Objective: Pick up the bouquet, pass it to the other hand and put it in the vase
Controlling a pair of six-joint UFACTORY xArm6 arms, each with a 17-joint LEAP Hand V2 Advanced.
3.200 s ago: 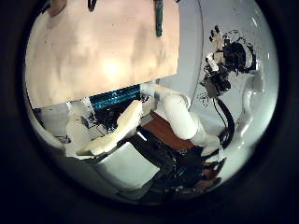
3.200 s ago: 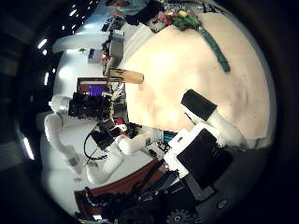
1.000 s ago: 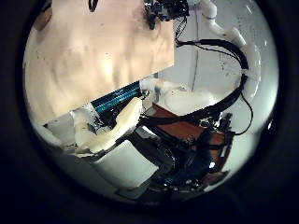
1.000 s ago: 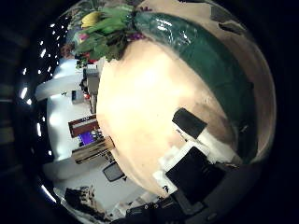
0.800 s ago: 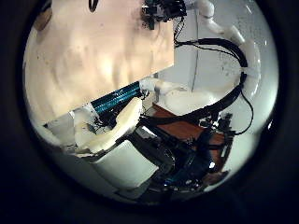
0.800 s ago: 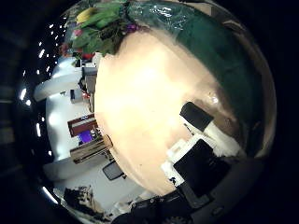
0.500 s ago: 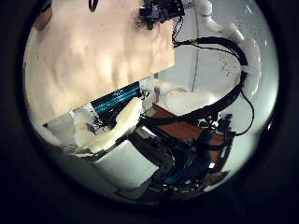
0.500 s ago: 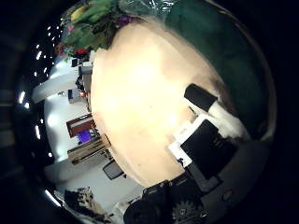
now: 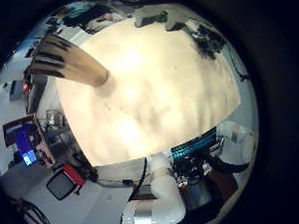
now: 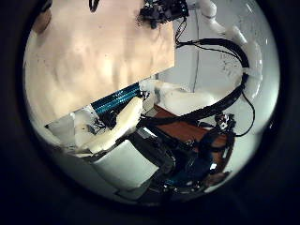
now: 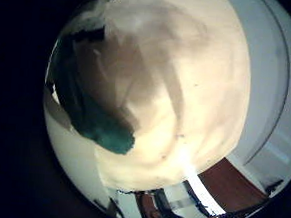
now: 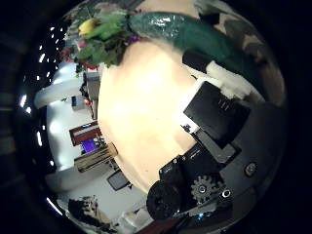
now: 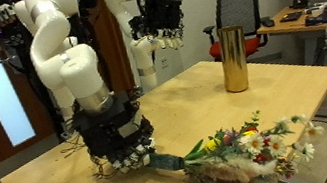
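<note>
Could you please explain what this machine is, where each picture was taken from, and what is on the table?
These are two white robot arms, each ending in a fingered hand. The outside view comes from a fixed camera at the table; the round pictures come from small cameras on the palms. On the wooden table stand a tall gold vase and a bouquet lying on its side. The right hand is down at the bouquet's green-wrapped stem; whether it grips yet is unclear. The left hand hangs open above the table, holding nothing.

White arms (image 13: 65, 48), black-and-white hands (image 13: 119, 145)
</note>
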